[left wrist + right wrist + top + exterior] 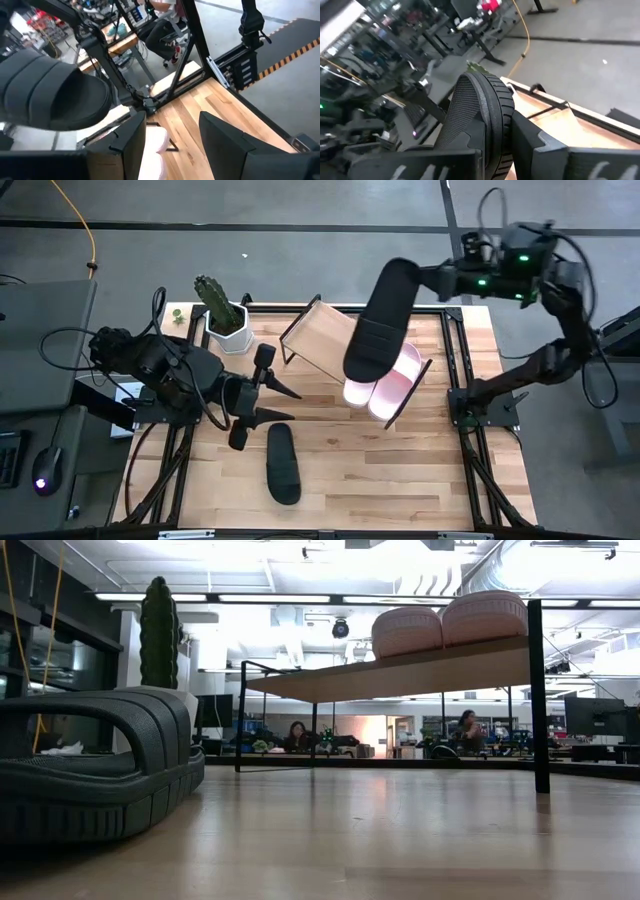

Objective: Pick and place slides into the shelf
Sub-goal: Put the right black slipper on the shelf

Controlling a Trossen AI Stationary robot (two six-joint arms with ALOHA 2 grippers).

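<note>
Right gripper (497,145) clamps black slide (480,115) (left agape).

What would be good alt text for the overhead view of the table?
Seen from above, the right pincer holds a black open-toe slide over a slanted light-wood shelf that already carries two pale pink slides. The left pincer waits open beside a second black slide lying on the wooden tabletop.

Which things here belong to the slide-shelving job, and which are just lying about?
Job: shelf; two pink slides on it; black slide in the right gripper; black slide on the table; open left gripper.
Lying about: potted cactus; computer mouse.
</note>
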